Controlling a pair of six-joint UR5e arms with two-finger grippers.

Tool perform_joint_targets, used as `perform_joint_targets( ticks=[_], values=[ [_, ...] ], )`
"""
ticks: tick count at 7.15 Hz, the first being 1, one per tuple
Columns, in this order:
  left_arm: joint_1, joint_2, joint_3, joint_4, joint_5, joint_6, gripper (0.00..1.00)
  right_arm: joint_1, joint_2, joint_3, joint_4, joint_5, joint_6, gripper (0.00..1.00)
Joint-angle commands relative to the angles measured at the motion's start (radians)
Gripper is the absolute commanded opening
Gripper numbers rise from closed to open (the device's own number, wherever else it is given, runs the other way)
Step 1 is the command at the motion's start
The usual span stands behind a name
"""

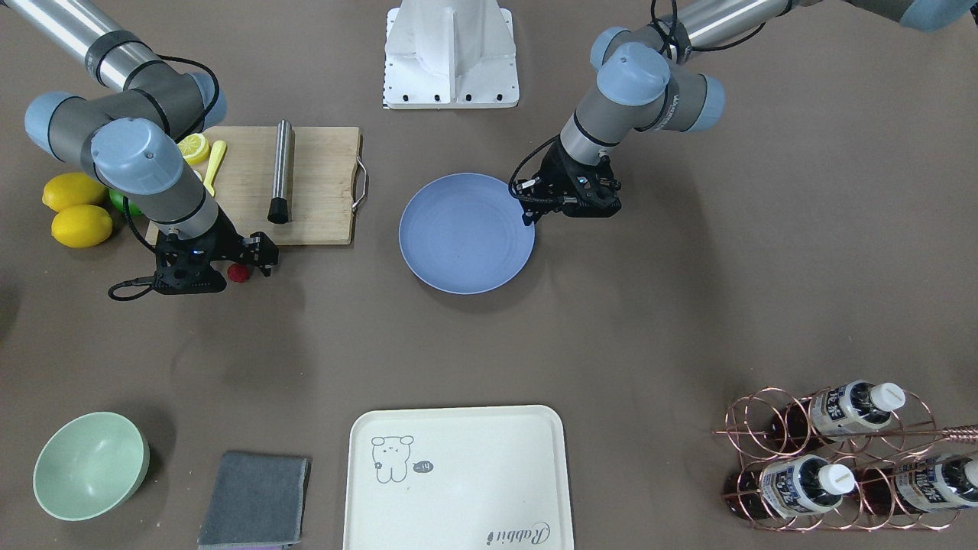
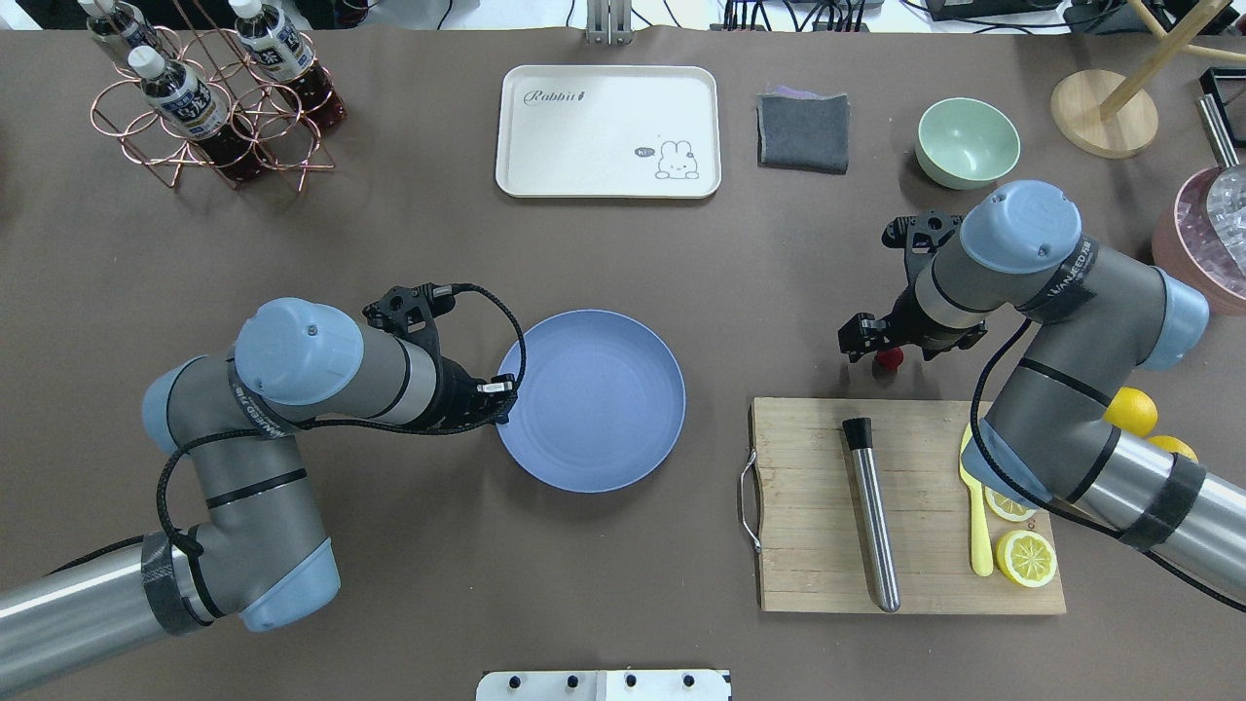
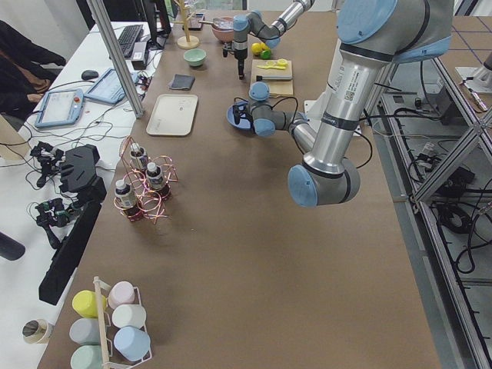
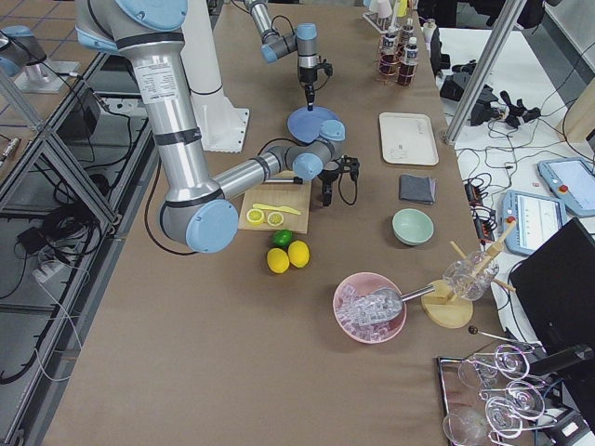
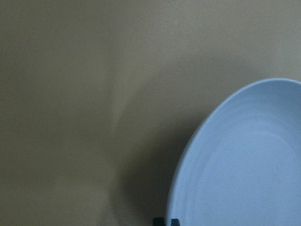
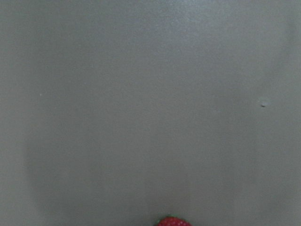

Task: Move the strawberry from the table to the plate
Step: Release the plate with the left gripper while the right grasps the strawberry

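Reach step, seen from my remote station: the right gripper (image 1: 244, 261) hangs low over the strawberry (image 1: 238, 273), its jaws apparently spread to either side. The berry lies on the table (image 1: 649, 305) just off the cutting board (image 1: 313, 183), well apart from the empty plate (image 1: 428, 267). The left gripper (image 1: 529, 214) has the plate's rim between its tips. Next, I judge: descend, close gently, lift, then carry it across.

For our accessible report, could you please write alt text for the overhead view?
The right end effector is at the strawberry on the table, beside a cutting board. The left end effector is by the rim of an empty plate.
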Motion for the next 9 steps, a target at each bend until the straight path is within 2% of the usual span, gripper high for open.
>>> perform_joint_targets(
  ticks=[1, 2, 3, 6, 7, 8, 9],
  values=[
    [0.003, 0.001, -0.007, -0.002, 0.015, -0.006, 0.98, 0.000, 0.000, -0.005, 0.000, -0.001, 0.003, 0.76],
    [-0.006, 0.001, -0.011, -0.002, 0.015, -0.006, 0.98, 0.000, 0.000, -0.009, 0.000, -0.001, -0.003, 0.28],
    [-0.011, 0.002, -0.028, -0.001, 0.015, -0.006, 0.98, -0.002, 0.003, -0.010, 0.000, -0.001, -0.012, 0.00],
    [-0.067, 0.034, -0.086, 0.007, -0.014, -0.002, 0.98, 0.057, 0.022, 0.023, -0.008, 0.028, -0.018, 0.00],
    [-0.139, 0.046, -0.090, 0.007, -0.055, 0.000, 0.98, 0.086, 0.051, 0.035, -0.015, 0.079, -0.017, 0.00],
    [-0.188, 0.091, -0.082, 0.008, -0.057, 0.138, 0.98, 0.097, 0.094, 0.037, -0.032, 0.099, -0.015, 0.00],
    [-0.224, 0.152, -0.079, 0.007, -0.053, 0.504, 0.98, 0.094, 0.162, 0.037, -0.096, 0.097, -0.014, 0.00]
  ],
)
